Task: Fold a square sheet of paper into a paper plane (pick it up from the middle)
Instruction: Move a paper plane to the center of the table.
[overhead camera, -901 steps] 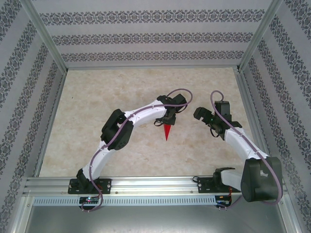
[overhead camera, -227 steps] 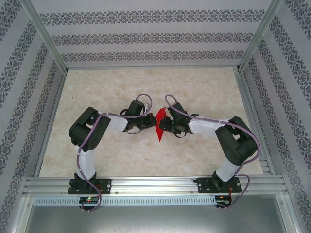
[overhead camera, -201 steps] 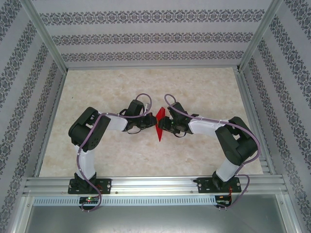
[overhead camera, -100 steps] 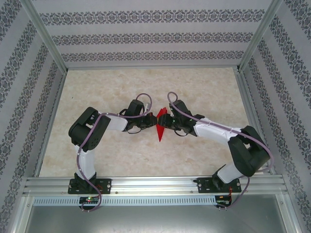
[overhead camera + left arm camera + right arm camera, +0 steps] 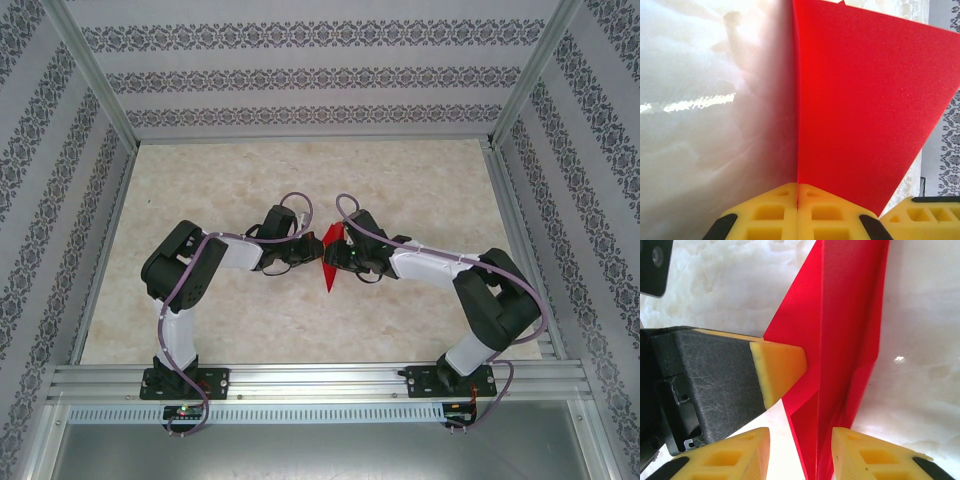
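Observation:
The square sheet of paper stands folded as a narrow, pointed red paper plane [image 5: 326,264], held on edge above the table with its tip toward the near side. My left gripper [image 5: 312,256] is shut on its fold from the left; its yellow pads [image 5: 775,210] pinch the crease [image 5: 798,187] of the red sheet [image 5: 860,100]. My right gripper [image 5: 340,258] faces it from the right and is open, with its jaws on either side of the plane's layers [image 5: 840,340]. The right pad [image 5: 860,450] is close to the paper and the left pad [image 5: 735,455] is apart from it.
The left gripper's yellow fingertip [image 5: 780,367] presses the paper just ahead of my right jaws. The marble-patterned table [image 5: 200,190] is bounded by patterned walls and a metal rail [image 5: 320,385] at the near edge.
Both arms have come together at the table's middle with the plane between them. Over the last second the right jaws have narrowed around the paper and the right elbow has shifted; the left gripper holds still.

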Action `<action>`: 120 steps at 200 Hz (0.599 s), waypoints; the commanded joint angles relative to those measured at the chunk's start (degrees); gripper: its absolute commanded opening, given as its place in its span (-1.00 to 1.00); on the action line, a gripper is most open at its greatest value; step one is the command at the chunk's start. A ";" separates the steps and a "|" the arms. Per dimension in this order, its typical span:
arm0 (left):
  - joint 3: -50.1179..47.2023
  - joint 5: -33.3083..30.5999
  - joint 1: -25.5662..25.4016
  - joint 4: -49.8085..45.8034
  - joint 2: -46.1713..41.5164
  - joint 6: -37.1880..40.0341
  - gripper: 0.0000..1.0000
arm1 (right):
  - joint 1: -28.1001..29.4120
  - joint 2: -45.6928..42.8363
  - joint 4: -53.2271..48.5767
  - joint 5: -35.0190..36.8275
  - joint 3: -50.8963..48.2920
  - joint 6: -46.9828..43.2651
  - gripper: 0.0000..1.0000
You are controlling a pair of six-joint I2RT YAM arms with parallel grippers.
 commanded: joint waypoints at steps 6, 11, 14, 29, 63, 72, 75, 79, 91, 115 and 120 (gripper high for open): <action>-0.19 0.53 0.73 1.39 0.36 0.21 -1.00 | 0.58 1.68 0.69 -1.69 1.91 -0.58 -0.27; -0.19 0.47 0.73 1.35 0.32 0.25 -1.00 | 0.57 1.92 0.40 -1.58 2.09 -0.56 -0.28; -0.19 0.46 0.74 1.40 0.34 0.25 -1.00 | 0.58 2.09 0.16 -1.57 2.16 -0.53 -0.27; -0.07 0.47 0.79 1.39 0.36 0.24 -1.00 | 0.65 2.84 -0.41 -1.34 2.37 -0.38 -0.28; -0.18 0.64 0.99 1.59 0.37 0.08 -1.00 | 1.15 3.55 -1.84 -0.21 2.40 -0.63 -0.25; -0.19 0.69 1.03 1.57 0.34 0.08 -1.00 | 1.33 3.88 -1.87 -0.11 2.47 -0.64 -0.24; -0.14 0.73 1.08 1.57 0.36 0.01 -1.00 | 1.38 3.95 -1.92 -0.24 2.47 -0.77 -0.24; -0.18 0.79 1.07 1.64 0.39 0.00 -1.00 | 1.53 4.13 -1.95 -0.26 2.53 -0.78 -0.23; -0.18 1.06 1.18 1.86 0.41 -0.22 -1.00 | 1.80 4.65 -1.80 -0.32 2.67 -0.90 -0.22; -0.34 1.51 1.35 2.30 0.59 -0.49 -1.00 | 2.08 5.80 -2.04 0.37 3.21 -0.84 -0.22; -0.34 1.48 1.33 2.37 0.59 -0.49 -1.00 | 2.14 5.97 -2.12 0.67 3.29 -0.74 -0.22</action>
